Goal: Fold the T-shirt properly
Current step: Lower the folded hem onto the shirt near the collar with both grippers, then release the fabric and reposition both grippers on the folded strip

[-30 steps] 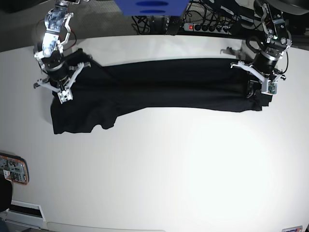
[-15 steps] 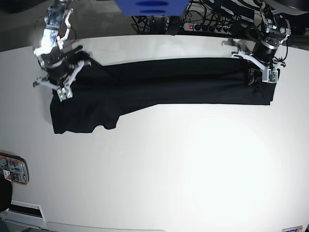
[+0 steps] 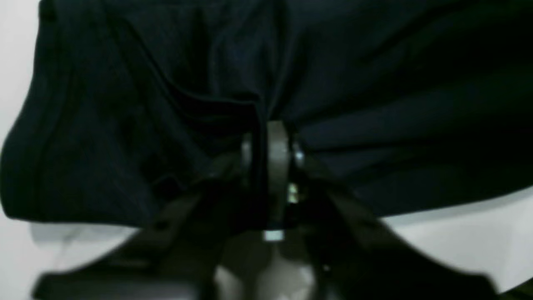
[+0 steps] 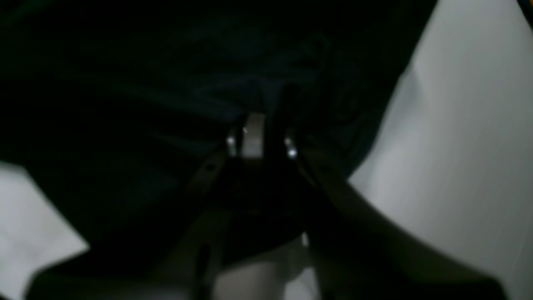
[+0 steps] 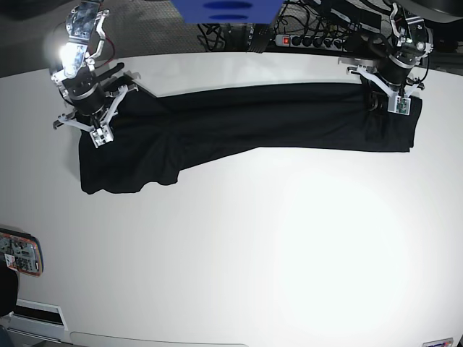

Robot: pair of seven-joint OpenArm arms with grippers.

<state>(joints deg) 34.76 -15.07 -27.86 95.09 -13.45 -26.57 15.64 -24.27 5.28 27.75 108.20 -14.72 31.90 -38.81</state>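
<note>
So the biggest thing here is the black T-shirt (image 5: 246, 123), laid out as a long, narrow strip across the far part of the white table (image 5: 239, 238). Its long axis is run side to side in the base view, pretty much level, with the left end sagging a bit nearer the bottom of the view. Which way the neck or hem is pointed can't be told, as no collar or tag can be made out.

The left end is spread wider, with a wavy lower edge, while the middle is pulled into a slimmer band with lengthwise creases. The right end is finished with a fairly square corner, and some bunched folds are seen around the gripper there.

Next down in size, the two grippers. The right gripper (image 5: 100, 135) is placed over the wide end, on the left of the base view, and its fingertips are set right down at the cloth. The left gripper (image 5: 398, 105) is placed over the other end, also down at the cloth. In both wrist views fabric is seen bunched up at the fingertips, and the tips, though blurred and dark, are closed on the fabric.

Smallest of the lot, a circuit board (image 5: 20, 252) is seen at the left edge of the base view, well apart from the shirt.
</note>
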